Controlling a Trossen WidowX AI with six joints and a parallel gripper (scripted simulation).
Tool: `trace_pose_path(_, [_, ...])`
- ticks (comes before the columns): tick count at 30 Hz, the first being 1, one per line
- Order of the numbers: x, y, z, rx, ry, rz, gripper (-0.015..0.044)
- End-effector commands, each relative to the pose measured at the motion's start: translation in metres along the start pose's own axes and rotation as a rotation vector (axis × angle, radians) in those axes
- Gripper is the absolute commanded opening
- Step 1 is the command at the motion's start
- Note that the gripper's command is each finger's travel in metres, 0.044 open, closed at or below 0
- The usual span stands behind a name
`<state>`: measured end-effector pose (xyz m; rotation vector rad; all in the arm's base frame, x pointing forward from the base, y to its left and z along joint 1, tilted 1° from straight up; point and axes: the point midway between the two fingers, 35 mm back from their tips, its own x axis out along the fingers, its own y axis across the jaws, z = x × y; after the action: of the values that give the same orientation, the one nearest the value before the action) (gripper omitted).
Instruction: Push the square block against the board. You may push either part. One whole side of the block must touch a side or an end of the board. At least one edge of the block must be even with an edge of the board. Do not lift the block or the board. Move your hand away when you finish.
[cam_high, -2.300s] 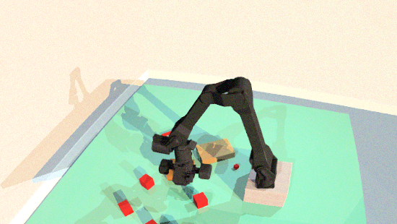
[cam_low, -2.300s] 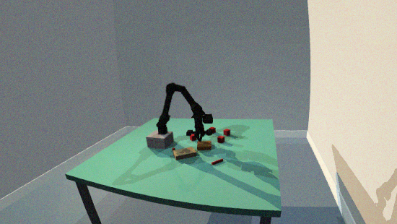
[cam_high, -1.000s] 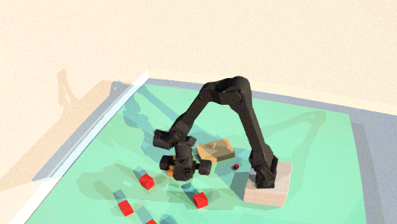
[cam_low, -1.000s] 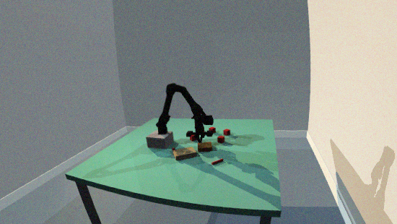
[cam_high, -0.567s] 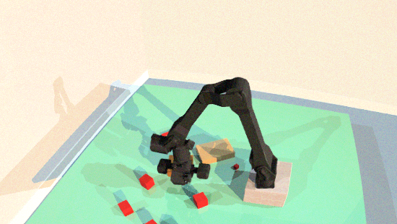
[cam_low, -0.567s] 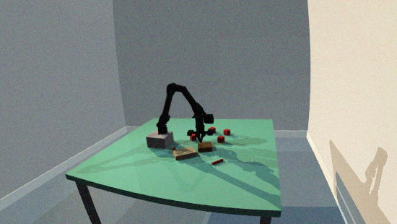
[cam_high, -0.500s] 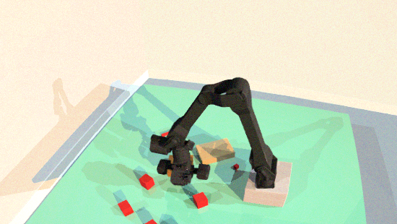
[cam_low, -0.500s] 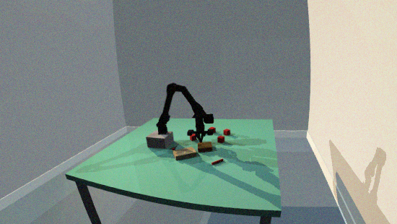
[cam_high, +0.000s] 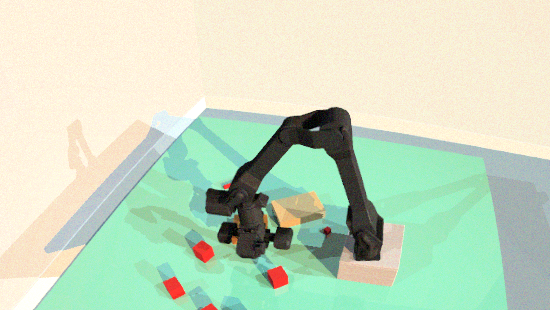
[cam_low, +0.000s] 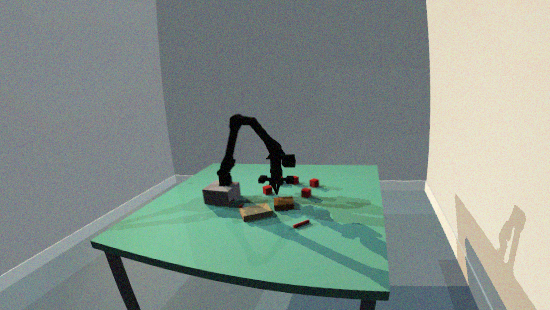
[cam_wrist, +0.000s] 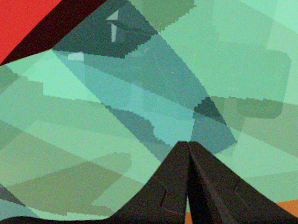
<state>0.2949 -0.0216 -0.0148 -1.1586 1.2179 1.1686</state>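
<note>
Pointing downward, tapered black fingers (cam_low: 276, 191) meet.

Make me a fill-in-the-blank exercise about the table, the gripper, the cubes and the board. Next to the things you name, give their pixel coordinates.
Of open and shut, the gripper (cam_high: 251, 250) (cam_low: 276, 193) (cam_wrist: 186, 151) is ____.
The table top (cam_high: 430, 195) (cam_low: 200, 250) (cam_wrist: 55, 165) is colored ____.
The small cubes (cam_high: 203, 251) (cam_low: 306, 193) (cam_wrist: 20, 25) are colored ____.
Of the orange block (cam_high: 265, 220) (cam_low: 283, 204) (cam_wrist: 292, 210) and the tan board (cam_high: 299, 210) (cam_low: 256, 212), the one nearer the pale base box (cam_high: 392, 245) (cam_low: 214, 195) is the ____.

Missing words: shut; green; red; board.

Block (cam_high: 265, 220) (cam_low: 284, 203) (cam_wrist: 292, 206) just beside the board (cam_high: 299, 209) (cam_low: 256, 212)
</note>
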Motion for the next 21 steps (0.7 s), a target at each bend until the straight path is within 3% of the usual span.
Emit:
trace_pose_path(1, [-0.0384, -0.0066, -0.0003, 0.0, 0.004, -0.034, 0.0])
trace_pose_path(8, [-0.0384, -0.0065, -0.0005, 0.023, 0.004, -0.034, 0.0])
trace_pose_path(21, [-0.0384, -0.0055, -0.0053, 0.466, -0.003, -0.035, 0.0])
